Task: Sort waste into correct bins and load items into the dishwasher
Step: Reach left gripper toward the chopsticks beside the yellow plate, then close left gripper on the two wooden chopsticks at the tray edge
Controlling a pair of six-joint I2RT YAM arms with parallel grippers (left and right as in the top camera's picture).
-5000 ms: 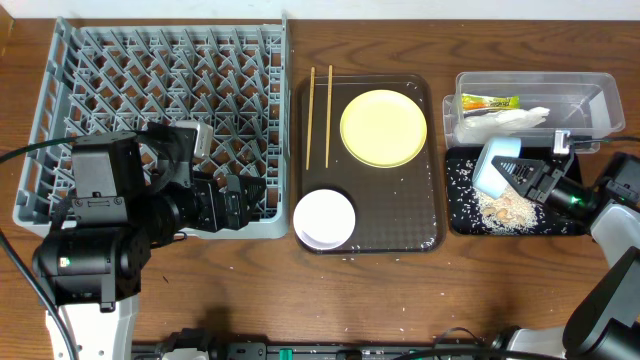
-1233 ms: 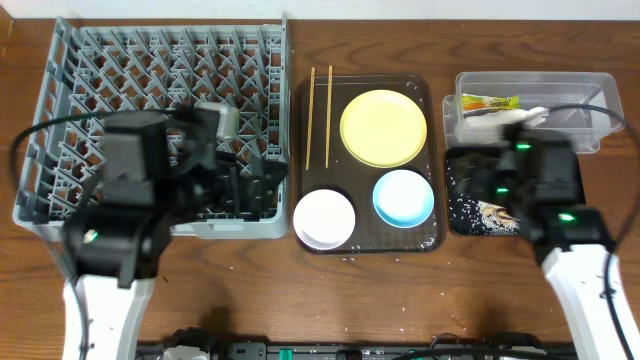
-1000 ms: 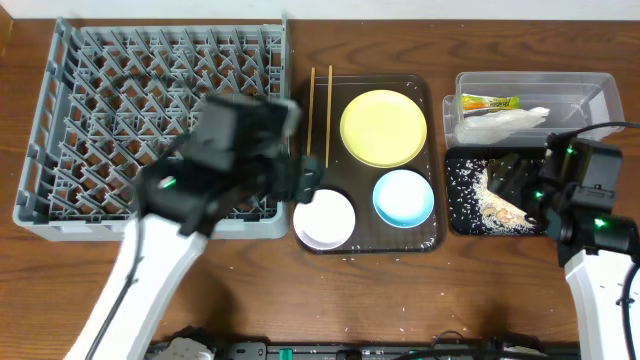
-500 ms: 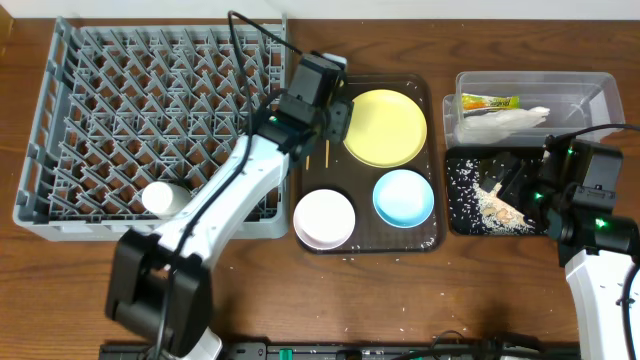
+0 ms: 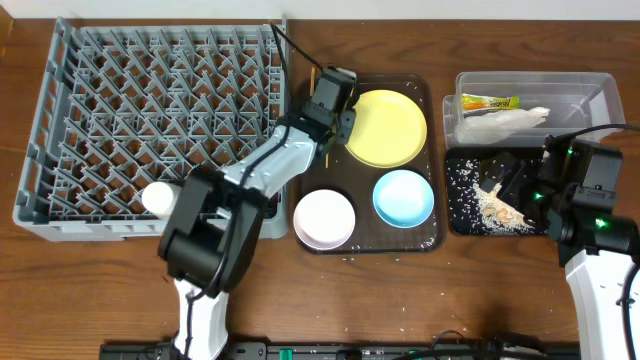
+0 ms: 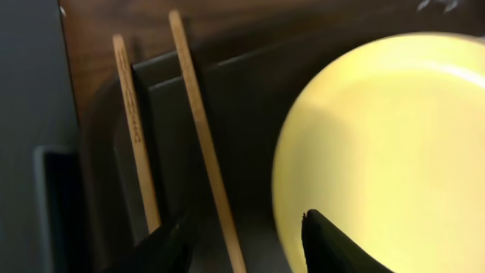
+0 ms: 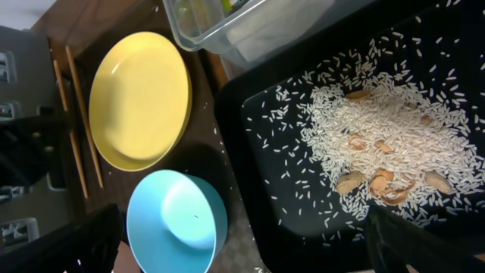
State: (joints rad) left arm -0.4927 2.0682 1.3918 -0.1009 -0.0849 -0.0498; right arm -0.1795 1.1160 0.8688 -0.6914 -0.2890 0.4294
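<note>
Even, soft overhead light; left wrist view dim, blurred, perhaps motion-smeared.

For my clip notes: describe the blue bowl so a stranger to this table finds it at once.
Find the dark brown serving tray right of the grey dish rack. The light blue bowl sits in its front right corner, beside the white bowl, in front of the yellow plate; it is the only blue dish.
</note>
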